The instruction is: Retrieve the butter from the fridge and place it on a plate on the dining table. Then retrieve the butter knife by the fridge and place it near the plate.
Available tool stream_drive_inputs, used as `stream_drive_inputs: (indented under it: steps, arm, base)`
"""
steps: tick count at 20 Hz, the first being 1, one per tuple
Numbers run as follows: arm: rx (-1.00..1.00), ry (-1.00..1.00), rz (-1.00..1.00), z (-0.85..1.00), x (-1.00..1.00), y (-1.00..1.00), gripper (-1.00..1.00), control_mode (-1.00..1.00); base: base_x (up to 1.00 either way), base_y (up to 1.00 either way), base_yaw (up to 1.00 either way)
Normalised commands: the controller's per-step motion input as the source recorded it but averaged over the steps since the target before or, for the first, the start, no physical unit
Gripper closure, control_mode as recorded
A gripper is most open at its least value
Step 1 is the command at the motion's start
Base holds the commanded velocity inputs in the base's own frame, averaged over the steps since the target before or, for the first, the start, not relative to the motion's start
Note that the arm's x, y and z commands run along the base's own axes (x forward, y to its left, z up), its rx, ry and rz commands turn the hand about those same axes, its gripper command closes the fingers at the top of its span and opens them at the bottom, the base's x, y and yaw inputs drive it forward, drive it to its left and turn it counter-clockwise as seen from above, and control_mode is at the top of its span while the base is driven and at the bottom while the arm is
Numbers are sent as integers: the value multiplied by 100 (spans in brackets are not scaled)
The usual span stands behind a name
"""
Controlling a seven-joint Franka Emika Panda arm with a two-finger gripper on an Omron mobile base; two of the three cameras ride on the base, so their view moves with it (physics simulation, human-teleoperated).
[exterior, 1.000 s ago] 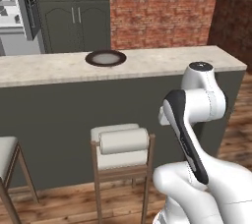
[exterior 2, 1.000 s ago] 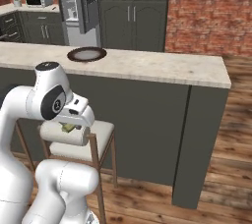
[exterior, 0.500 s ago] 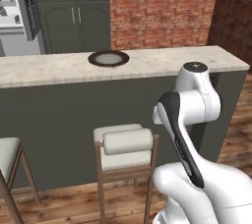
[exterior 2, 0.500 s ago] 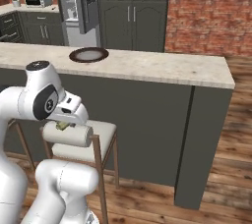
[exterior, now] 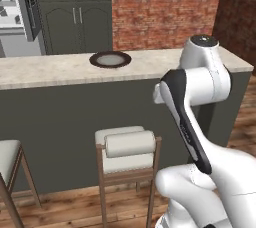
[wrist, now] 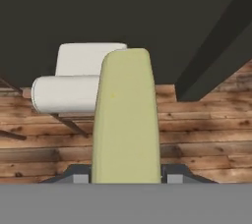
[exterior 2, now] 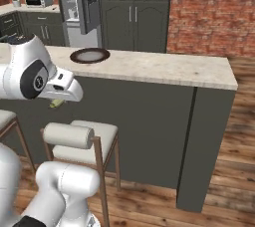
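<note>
The plate [exterior 2: 89,56] rests on the dining table [exterior 2: 164,69].

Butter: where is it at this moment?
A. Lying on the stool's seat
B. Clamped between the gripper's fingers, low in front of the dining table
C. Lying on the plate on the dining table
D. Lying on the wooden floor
B. In the hand view the butter stands up between the fingers of the gripper, with the stool and floor behind it; the plate on the dining table holds nothing.
</note>
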Motion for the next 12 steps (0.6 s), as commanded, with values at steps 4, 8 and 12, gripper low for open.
stream_drive_inputs:
  steps: [4,8,12]
  arm:
    - [3,0,3,100,69,0,100,-100]
    - [0,-1,2,46,76,9,100,-100]
    - [-3,0,0,0,69,18,100,-100]
  base:
    - [0,0,0]
    - [0,0,0]
    - [0,0,0]
